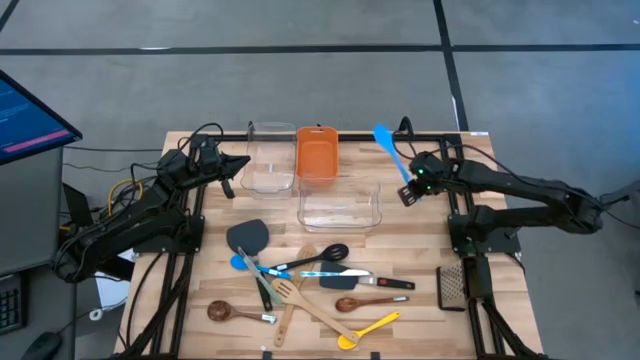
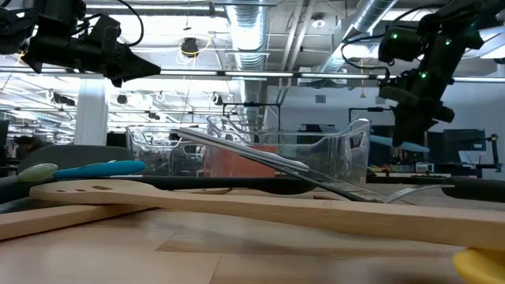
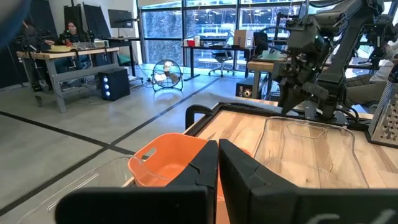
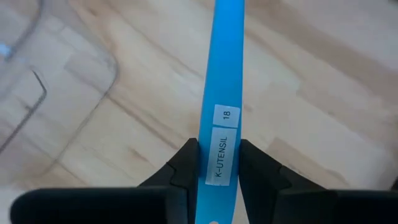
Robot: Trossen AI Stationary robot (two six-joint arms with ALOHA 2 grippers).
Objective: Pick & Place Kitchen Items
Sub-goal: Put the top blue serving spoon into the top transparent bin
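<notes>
Right gripper (image 4: pixel 217 163) clamped blue utensil (image 4: pixel 224 74) by handle near tabletop's far edge; light, stiff, slippery. Left gripper (image 3: pixel 217 163) shut, empty.

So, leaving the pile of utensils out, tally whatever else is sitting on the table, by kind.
Clear plastic tubs: 2
Orange rectangular bin: 1
Metal grater: 1
Total: 4
</notes>
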